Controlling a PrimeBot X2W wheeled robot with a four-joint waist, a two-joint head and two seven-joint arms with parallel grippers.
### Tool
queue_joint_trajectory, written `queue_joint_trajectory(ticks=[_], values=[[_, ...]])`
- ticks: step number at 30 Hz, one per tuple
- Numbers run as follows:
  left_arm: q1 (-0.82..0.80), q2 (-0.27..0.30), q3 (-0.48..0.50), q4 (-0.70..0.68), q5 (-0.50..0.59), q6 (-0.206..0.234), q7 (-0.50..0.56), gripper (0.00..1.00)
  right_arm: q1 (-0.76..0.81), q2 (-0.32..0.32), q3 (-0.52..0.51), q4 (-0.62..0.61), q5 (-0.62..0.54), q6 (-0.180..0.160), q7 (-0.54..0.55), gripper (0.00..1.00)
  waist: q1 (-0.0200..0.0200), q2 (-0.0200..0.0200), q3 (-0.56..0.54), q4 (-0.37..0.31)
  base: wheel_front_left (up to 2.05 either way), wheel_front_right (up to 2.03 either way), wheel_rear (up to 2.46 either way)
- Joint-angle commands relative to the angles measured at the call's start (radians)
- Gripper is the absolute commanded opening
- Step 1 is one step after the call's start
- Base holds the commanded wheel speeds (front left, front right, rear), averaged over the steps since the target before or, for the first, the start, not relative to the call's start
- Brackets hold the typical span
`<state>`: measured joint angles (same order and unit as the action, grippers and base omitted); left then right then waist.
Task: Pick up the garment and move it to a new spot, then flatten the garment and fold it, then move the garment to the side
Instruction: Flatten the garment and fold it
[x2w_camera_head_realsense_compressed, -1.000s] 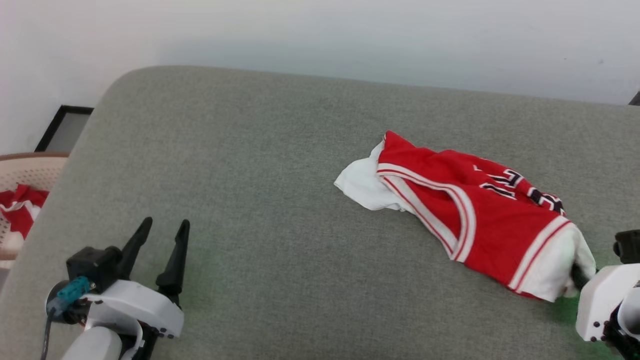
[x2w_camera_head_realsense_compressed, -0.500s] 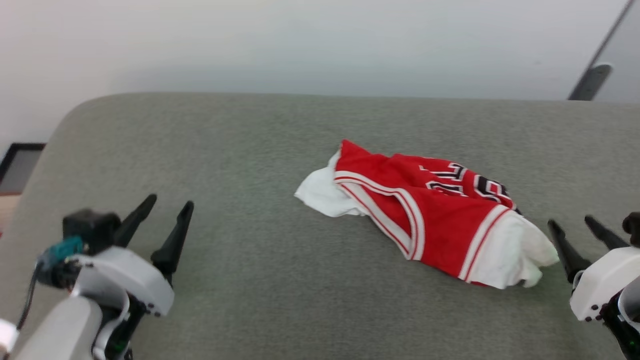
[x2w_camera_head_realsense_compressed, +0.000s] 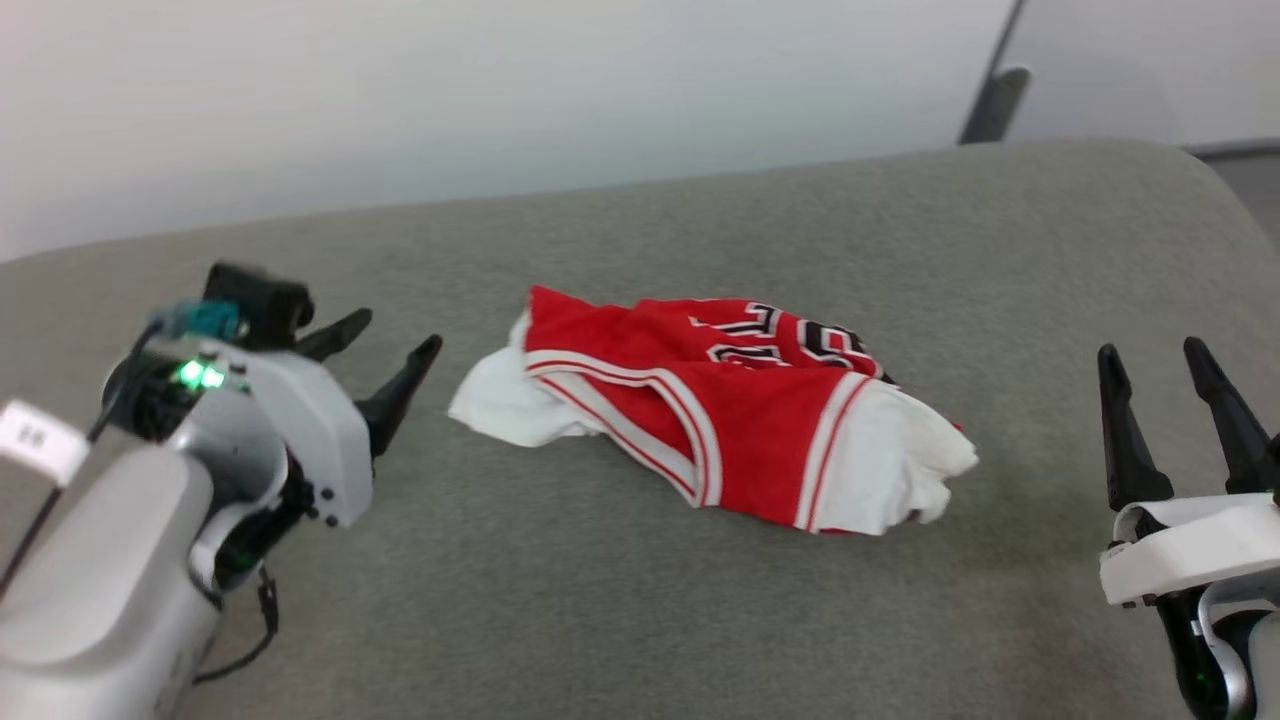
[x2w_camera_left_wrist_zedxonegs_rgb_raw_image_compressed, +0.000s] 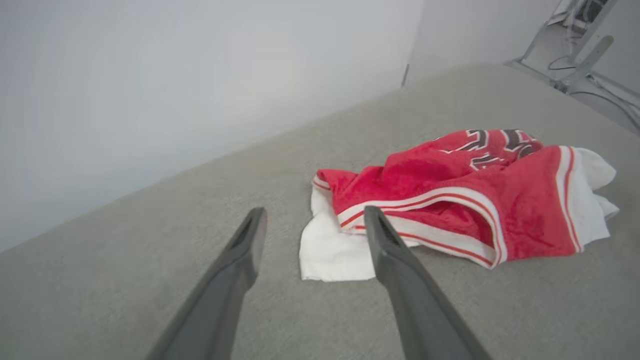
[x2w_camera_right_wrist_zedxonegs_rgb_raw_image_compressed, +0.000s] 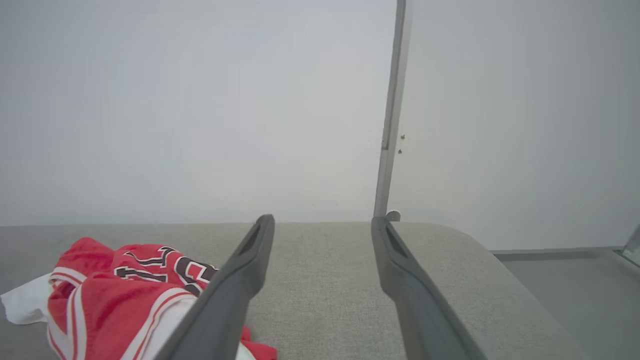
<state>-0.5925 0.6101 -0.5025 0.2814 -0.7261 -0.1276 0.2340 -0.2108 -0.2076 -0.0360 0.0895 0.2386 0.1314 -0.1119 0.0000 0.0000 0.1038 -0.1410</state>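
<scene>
Your right gripper (x2w_camera_head_realsense_compressed: 1148, 348) has released the red jersey (x2w_camera_head_realsense_compressed: 740, 430) and stands wide beside it; your left gripper (x2w_camera_head_realsense_compressed: 400, 330), also wide, sits near its white sleeve (x2w_camera_head_realsense_compressed: 495, 410), likely for flattening.

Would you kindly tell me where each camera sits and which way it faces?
Head view: on the head, looking down at the crumpled red-and-white jersey shirt on the grey fabric surface; left gripper and right gripper, both open.
Left wrist view: on the left wrist, facing the shirt's white sleeve; own dark fingers.
Right wrist view: on the right wrist, facing the white wall; own fingers.
Shared: shirt and surface.
</scene>
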Motion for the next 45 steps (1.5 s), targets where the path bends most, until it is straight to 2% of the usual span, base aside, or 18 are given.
queue_joint_trajectory(ticks=[1,2,6,12,21,26,27,28,30,34,38,45], values=[[-0.043,-0.003,-0.023,0.024,-0.030,-0.003,0.052,1.00,0.000,0.025,-0.015,0.002,-0.012,-0.001,-0.031,1.00,0.0000,0.0000,0.048,-0.073,0.00,0.00,0.00],[-0.043,-0.003,-0.023,0.024,-0.030,-0.003,0.052,1.00,0.000,0.025,-0.015,0.002,-0.012,-0.001,-0.031,1.00,0.0000,0.0000,0.048,-0.073,0.00,0.00,0.00],[-0.123,0.004,-0.087,0.089,-0.066,-0.003,0.171,1.00,-0.016,0.049,-0.013,0.016,-0.022,-0.001,-0.057,1.00,0.0000,0.0000,0.077,-0.108,0.00,0.00,0.00],[-0.209,-0.005,-0.175,0.242,-0.097,-0.003,0.297,1.00,-0.037,0.070,-0.011,0.027,-0.024,-0.001,-0.085,1.00,0.0000,0.0000,0.118,-0.146,0.00,0.00,0.00],[-0.282,-0.032,-0.252,0.464,-0.124,-0.003,0.364,1.00,-0.073,0.083,-0.003,0.045,-0.028,-0.001,-0.109,1.00,0.0000,0.0000,0.164,-0.178,0.00,0.00,0.00],[-0.293,-0.054,-0.280,0.539,-0.143,-0.001,0.368,1.00,-0.084,0.090,0.001,0.051,-0.027,-0.001,-0.119,1.00,0.0000,0.0000,0.176,-0.181,0.00,0.00,0.00],[-0.291,-0.063,-0.286,0.549,-0.155,-0.001,0.378,0.56,-0.084,0.091,0.001,0.052,-0.026,-0.001,-0.120,1.00,0.0000,0.0000,0.177,-0.181,0.00,0.00,0.00],[-0.286,-0.075,-0.290,0.555,-0.175,-0.001,0.392,0.00,-0.085,0.091,0.000,0.054,-0.026,-0.001,-0.121,1.00,0.0000,0.0000,0.177,-0.180,0.00,0.00,0.00],[-0.274,-0.095,-0.301,0.566,-0.208,-0.002,0.440,0.00,-0.087,0.088,-0.005,0.057,-0.029,-0.001,-0.124,1.00,0.0000,0.0000,0.176,-0.175,0.00,0.00,0.00],[-0.292,-0.106,-0.310,0.565,-0.244,-0.002,0.471,0.00,-0.088,0.083,-0.017,0.059,-0.034,-0.001,-0.126,1.00,0.0000,0.0000,0.172,-0.156,0.00,0.00,0.00],[-0.308,-0.090,-0.329,0.545,-0.242,-0.002,0.477,0.00,-0.076,0.079,-0.034,0.056,-0.039,-0.001,-0.125,1.00,0.0000,0.0000,0.159,-0.127,0.00,0.00,0.00],[-0.301,-0.044,-0.300,0.469,-0.267,0.002,0.434,0.00,-0.042,0.072,-0.060,0.045,-0.046,-0.001,-0.109,1.00,0.0000,0.0000,0.114,-0.057,0.00,0.00,0.00]])
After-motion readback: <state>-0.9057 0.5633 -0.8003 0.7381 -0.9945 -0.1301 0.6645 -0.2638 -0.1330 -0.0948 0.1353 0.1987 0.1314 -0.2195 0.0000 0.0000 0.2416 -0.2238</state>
